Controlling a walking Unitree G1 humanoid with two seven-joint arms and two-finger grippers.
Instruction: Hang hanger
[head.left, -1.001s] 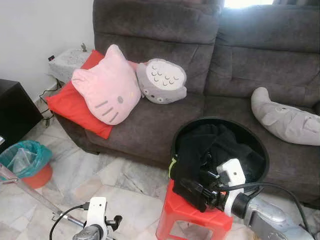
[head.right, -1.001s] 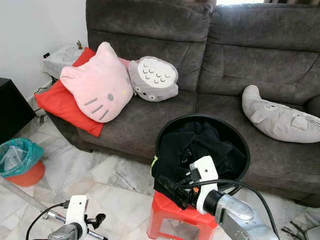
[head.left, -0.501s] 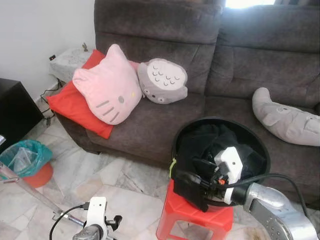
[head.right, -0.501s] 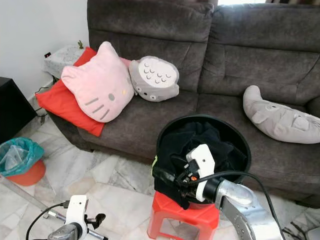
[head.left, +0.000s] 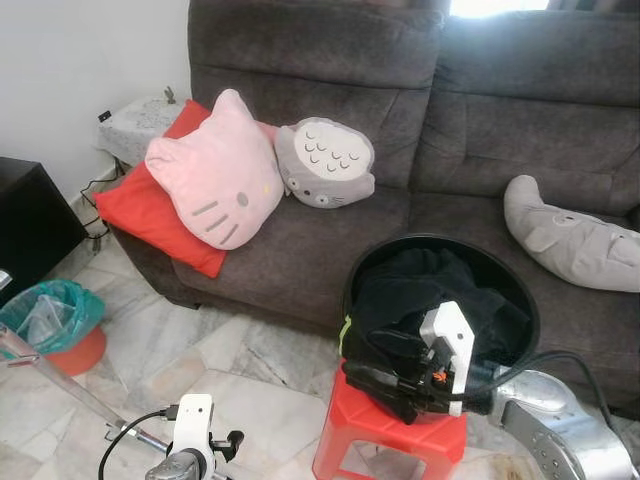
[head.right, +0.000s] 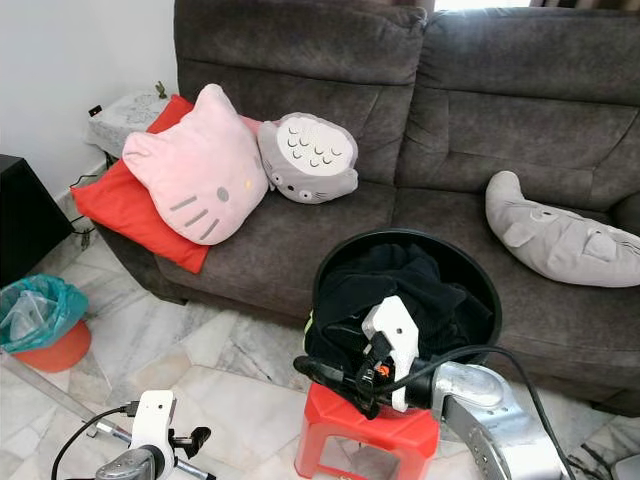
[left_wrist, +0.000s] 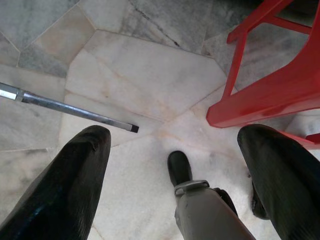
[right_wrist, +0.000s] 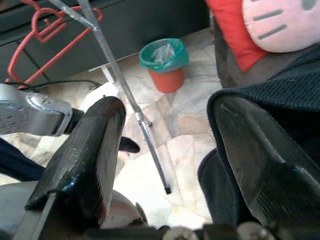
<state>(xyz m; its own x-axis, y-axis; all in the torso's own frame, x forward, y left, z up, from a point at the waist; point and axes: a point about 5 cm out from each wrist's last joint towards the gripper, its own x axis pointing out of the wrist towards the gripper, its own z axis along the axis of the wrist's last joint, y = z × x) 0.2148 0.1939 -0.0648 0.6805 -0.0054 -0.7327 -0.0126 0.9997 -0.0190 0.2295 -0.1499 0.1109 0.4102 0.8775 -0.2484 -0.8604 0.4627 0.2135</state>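
Your right hand (head.right: 335, 372) sits wide open and empty at the clothes (head.right: 395, 285) in the basket (head.right: 490, 290). The hanger (right_wrist: 37, 37) hangs on the rack; snagging cloth could tip the basket off the stool (head.right: 365, 430). Left hand (left_wrist: 170, 165) idle, open.

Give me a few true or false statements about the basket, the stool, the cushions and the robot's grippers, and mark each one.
1. The black basket sits on a red stool. True.
2. The basket holds white towels. False: it holds dark clothes.
3. The right gripper is open at the clothes draped over the basket's rim. True.
4. The pink cat cushion lies on the floor. False: it is on the sofa.
5. The left gripper grips the stool. False: it is open above the floor.
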